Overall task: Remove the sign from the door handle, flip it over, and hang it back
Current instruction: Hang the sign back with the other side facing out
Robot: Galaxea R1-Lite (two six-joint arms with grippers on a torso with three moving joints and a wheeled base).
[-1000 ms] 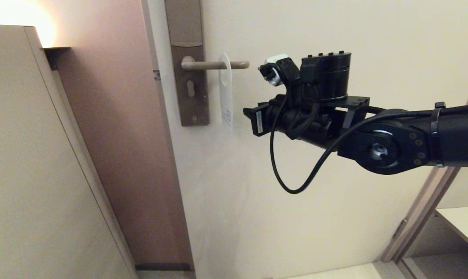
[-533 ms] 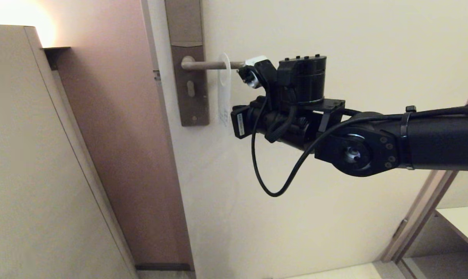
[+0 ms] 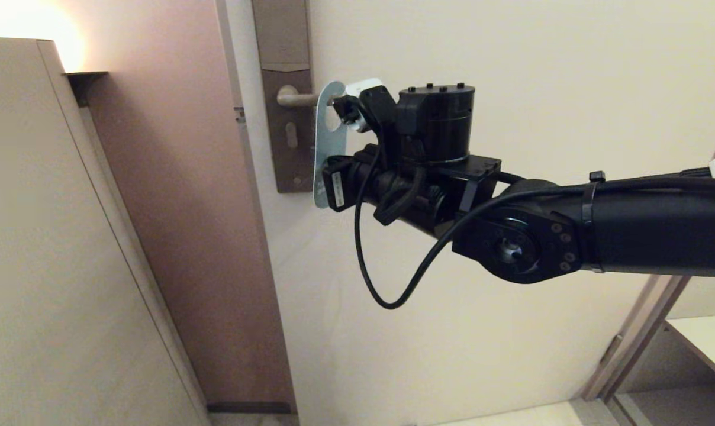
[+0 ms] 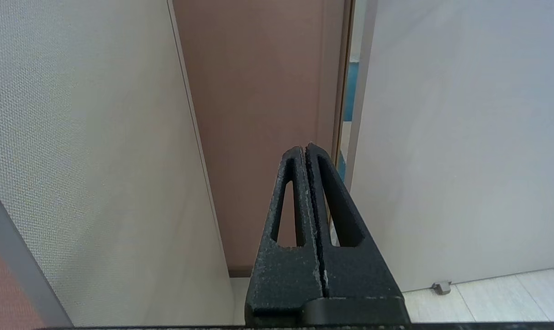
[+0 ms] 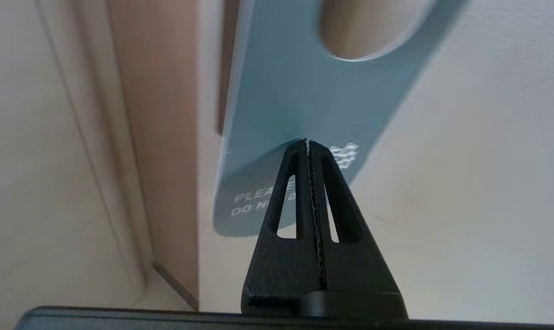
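My right arm has swung in toward the door since a second ago: then my right gripper [image 5: 308, 143] hung well to the side of the door handle [image 3: 297, 98], past its free end, and now it sits right up against the sign [image 3: 328, 142]. The sign has changed too. Before, it hung edge-on, showing as a thin white strip near the end of the handle; now it has slid along the handle toward the brown backplate [image 3: 287, 94] and turned so its blue face shows. It still hangs on the handle through its oval hole, tilted a little. In the right wrist view my two fingers [image 5: 288, 201] are pressed together, tips at the blue face of the sign just below the hole, beside white lettering that reads PLEASE and DO N; I cannot tell whether they pinch the card or only touch it. My left gripper [image 4: 306, 147] is clenched on nothing, pointing low down toward the gap by the door frame, and has not moved. The door [image 3: 511, 77] is plain cream. Left of it runs a brown panel [image 3: 174, 195], then a pale cabinet side [image 3: 50, 236] with a warm lamp glow [image 3: 26, 23] above it. Light floor tiles [image 4: 488, 298] show at the door's foot.
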